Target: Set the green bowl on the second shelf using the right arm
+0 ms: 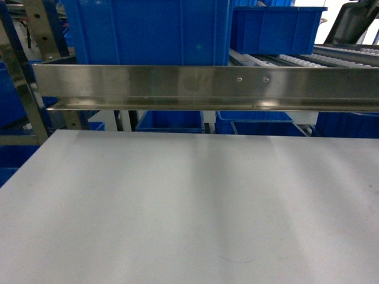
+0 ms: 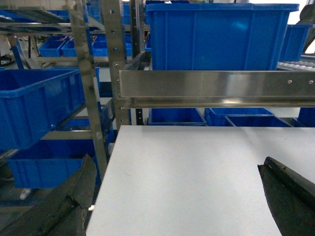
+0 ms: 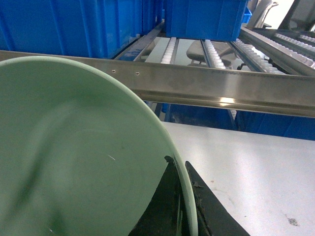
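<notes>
The pale green bowl (image 3: 74,157) fills the left of the right wrist view, tilted with its inside facing the camera. My right gripper (image 3: 180,167) is shut on its rim, one black finger inside and one outside. Just ahead and a little higher runs the steel front rail (image 3: 221,88) of the second shelf, with roller rails (image 3: 211,49) behind it. In the head view the same shelf rail (image 1: 207,86) spans the frame, but neither the bowl nor any gripper shows there. My left gripper (image 2: 177,191) stands open over the white table (image 2: 197,167), holding nothing.
A big blue crate (image 1: 145,29) sits on the shelf at the left and a smaller one (image 1: 275,26) at the right. A bare stretch of rollers (image 1: 308,59) lies beside the smaller crate. More blue crates (image 2: 34,103) and steel uprights (image 2: 86,78) stand left of the table.
</notes>
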`<state>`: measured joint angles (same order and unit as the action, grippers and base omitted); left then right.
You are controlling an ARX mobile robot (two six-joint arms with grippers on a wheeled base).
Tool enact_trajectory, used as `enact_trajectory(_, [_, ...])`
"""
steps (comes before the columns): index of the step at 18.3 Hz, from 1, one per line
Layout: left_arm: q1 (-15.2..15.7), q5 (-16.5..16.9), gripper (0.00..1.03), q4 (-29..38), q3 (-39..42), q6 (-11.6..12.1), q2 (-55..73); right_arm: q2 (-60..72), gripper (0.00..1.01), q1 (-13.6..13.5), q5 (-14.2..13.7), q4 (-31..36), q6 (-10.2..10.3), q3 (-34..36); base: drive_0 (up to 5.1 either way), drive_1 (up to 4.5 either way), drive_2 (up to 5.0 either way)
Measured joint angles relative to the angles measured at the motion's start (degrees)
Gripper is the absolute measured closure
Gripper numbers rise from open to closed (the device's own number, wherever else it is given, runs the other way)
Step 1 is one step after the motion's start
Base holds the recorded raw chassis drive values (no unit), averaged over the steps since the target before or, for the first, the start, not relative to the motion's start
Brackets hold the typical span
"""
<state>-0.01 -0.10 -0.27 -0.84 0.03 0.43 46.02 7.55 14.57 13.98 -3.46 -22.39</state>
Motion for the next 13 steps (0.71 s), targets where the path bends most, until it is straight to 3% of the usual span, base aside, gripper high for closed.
enact_trajectory(13, [0.0, 0.0, 0.05, 0.0, 0.0, 0.0, 0.0, 0.0, 0.99, 0.0, 0.0, 0.0, 0.0, 0.0, -4.9, 2.55, 2.5])
